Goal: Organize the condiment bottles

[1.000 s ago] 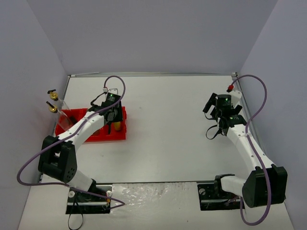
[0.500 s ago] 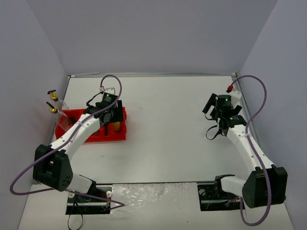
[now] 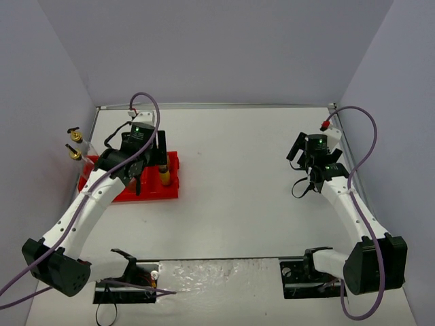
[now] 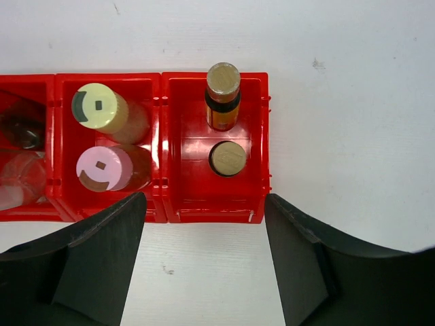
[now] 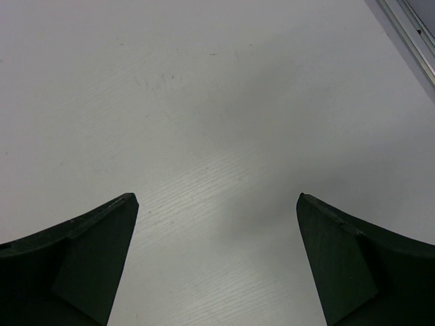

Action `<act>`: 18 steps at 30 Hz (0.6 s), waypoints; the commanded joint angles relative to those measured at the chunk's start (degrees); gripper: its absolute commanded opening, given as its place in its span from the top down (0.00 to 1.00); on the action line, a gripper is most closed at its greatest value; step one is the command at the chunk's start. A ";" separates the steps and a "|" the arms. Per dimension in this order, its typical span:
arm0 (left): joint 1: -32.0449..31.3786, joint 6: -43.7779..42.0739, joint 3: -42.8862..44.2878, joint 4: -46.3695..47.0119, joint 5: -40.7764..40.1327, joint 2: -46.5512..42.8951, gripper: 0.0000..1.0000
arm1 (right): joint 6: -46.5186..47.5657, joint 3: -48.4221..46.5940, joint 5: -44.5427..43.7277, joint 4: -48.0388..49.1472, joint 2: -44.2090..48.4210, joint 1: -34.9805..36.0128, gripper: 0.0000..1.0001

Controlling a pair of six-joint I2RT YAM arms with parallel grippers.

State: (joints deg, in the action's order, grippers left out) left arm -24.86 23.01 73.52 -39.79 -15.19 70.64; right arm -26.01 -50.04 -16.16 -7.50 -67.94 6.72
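The red tray (image 4: 258, 142) holds all six bottles. Two tiny yellow brown-capped bottles (image 4: 223, 95) (image 4: 228, 157) stand in its right compartment. Two squat beige bottles, yellow cap (image 4: 95, 109) and pink cap (image 4: 102, 168), stand in the middle one. The two clear glass bottles (image 4: 20, 159) are in the left one, and their gold spouts (image 3: 74, 145) show in the top view. My left gripper (image 4: 204, 272) is open and empty, above the tray's edge, touching no bottle; in the top view it (image 3: 144, 159) is over the tray (image 3: 170, 191). My right gripper (image 5: 217, 265) is open and empty over bare table at the far right (image 3: 300, 151).
The table's left wall stands close beside the glass bottles. A metal rail (image 5: 411, 34) runs along the table's right edge near my right gripper. A tiny yellow bottle (image 3: 164, 176) shows beside the left gripper in the top view.
My left gripper has lifted and drawn back from the tray's right compartment, toward the far left. The bottles stand where they were. The right arm has not moved.
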 commanded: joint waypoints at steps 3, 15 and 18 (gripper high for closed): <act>-1.27 -4.36 7.81 -0.22 -2.16 -2.50 0.32 | 1.19 -2.93 0.48 2.60 1.03 1.13 0.00; -10.40 -6.74 14.95 7.42 -1.04 2.97 0.30 | 3.51 -16.59 6.36 0.42 2.41 6.77 0.00; -10.81 -7.09 15.25 8.96 0.39 3.26 0.29 | 3.30 -22.25 7.44 -0.18 1.90 8.34 0.00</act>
State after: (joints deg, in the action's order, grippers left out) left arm -34.98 17.45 85.69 -35.94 -16.03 74.01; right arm -23.69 -64.74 -10.88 -9.37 -67.17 13.12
